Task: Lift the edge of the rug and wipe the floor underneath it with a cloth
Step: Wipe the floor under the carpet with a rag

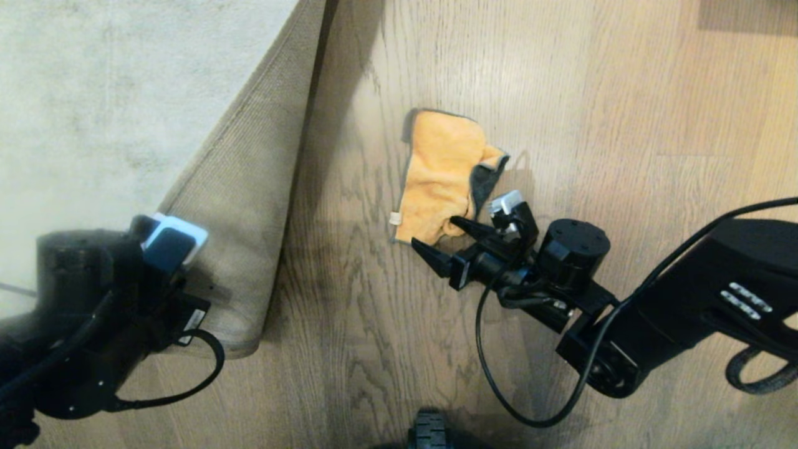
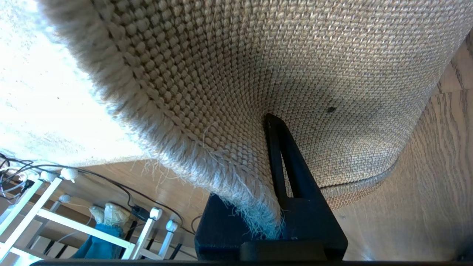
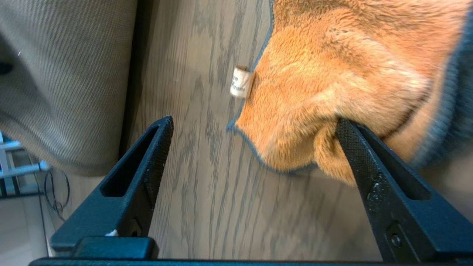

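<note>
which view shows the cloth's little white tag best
The right wrist view: the tag sits close up on the cloth edge. The head view shows it only as a tiny speck; the left wrist view shows none.

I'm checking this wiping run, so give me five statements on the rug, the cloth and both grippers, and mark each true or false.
1. The left gripper is shut on the rug edge. True.
2. The rug's tan backing faces up where it is lifted. True.
3. The right gripper is clamped shut on the cloth. False: it is open, one finger touching the cloth.
4. The cloth lies on top of the rug. False: it lies on the floor.
5. The cloth is blue. False: orange with grey reverse.
</note>
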